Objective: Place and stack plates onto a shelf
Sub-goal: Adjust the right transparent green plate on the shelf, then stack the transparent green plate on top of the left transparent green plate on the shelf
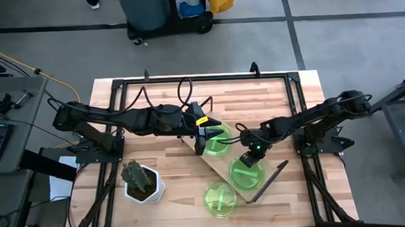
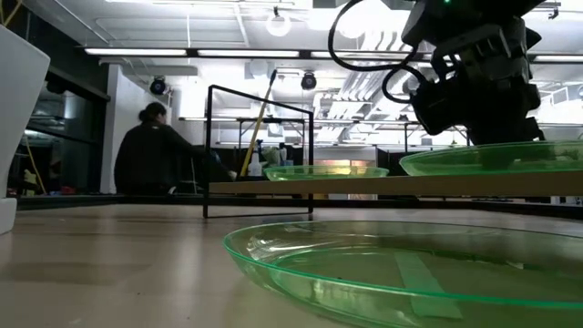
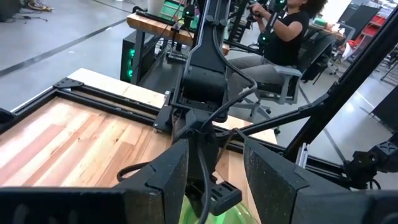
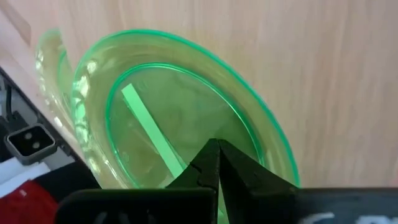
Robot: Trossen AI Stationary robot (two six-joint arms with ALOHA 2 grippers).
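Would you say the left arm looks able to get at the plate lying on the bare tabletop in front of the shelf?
Probably yes. That plate lies alone on the table, nothing over it. The left gripper is at the plate on the shelf's far end; the cactus stands off to the side.

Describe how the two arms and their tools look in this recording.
Both arms are dark, jointed, with black cables looped along them. The left tool carries a yellow marking by its wrist and has broad, matte, fine-textured black fingers. The right tool shows a small green light.
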